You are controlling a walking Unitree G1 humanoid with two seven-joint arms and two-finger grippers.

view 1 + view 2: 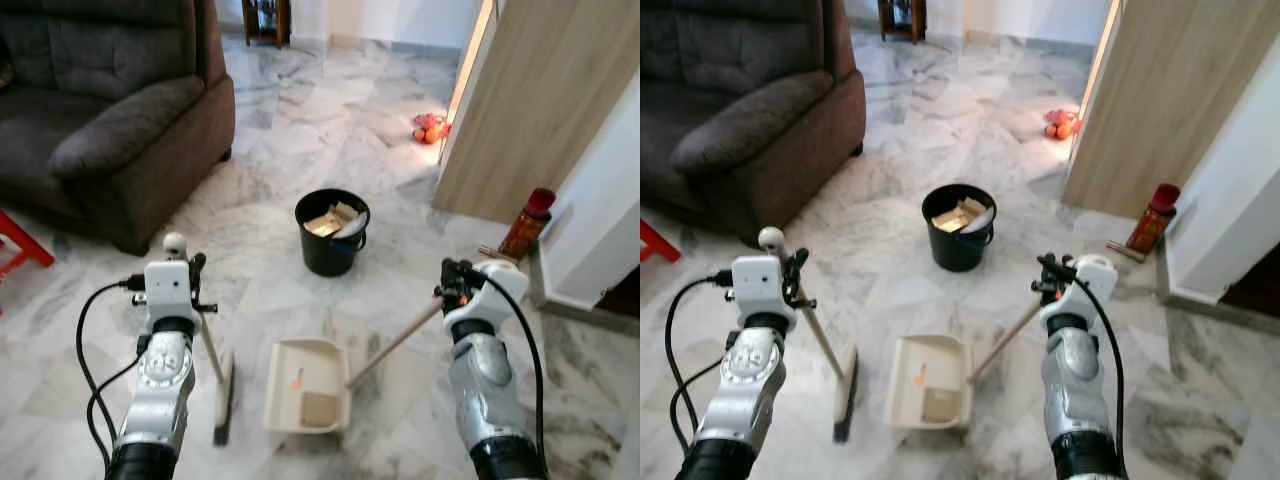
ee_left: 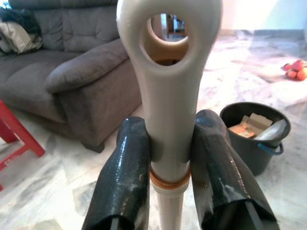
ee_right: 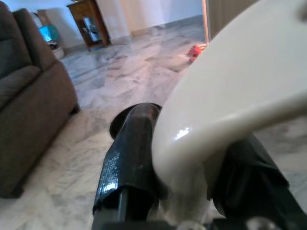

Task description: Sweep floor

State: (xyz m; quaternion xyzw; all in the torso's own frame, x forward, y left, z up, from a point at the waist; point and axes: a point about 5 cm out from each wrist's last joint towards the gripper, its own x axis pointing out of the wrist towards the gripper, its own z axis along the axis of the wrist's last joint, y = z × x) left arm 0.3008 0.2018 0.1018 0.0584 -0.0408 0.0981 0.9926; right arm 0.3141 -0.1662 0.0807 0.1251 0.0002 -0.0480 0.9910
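My left gripper (image 1: pixel 194 272) is shut on the cream handle of a small broom (image 1: pixel 222 392), whose dark bristles rest on the marble floor. In the left wrist view both black fingers (image 2: pixel 125 177) squeeze the broom handle (image 2: pixel 169 96) just below its hanging loop. My right gripper (image 1: pixel 450 283) is shut on the long handle of a cream dustpan (image 1: pixel 307 383) lying flat on the floor between my arms. Inside the pan are a piece of cardboard (image 1: pixel 320 408) and a small orange scrap (image 1: pixel 296 377). The pan's handle end (image 3: pixel 230 91) sits between my right fingers.
A black bucket (image 1: pixel 331 232) with cardboard scraps stands just beyond the dustpan. A dark sofa (image 1: pixel 110 110) is at the left, with a red stool (image 1: pixel 20 245) by it. A wooden door (image 1: pixel 540 110) and a red bottle (image 1: pixel 527 222) are on the right; orange toys (image 1: pixel 428 128) lie farther off.
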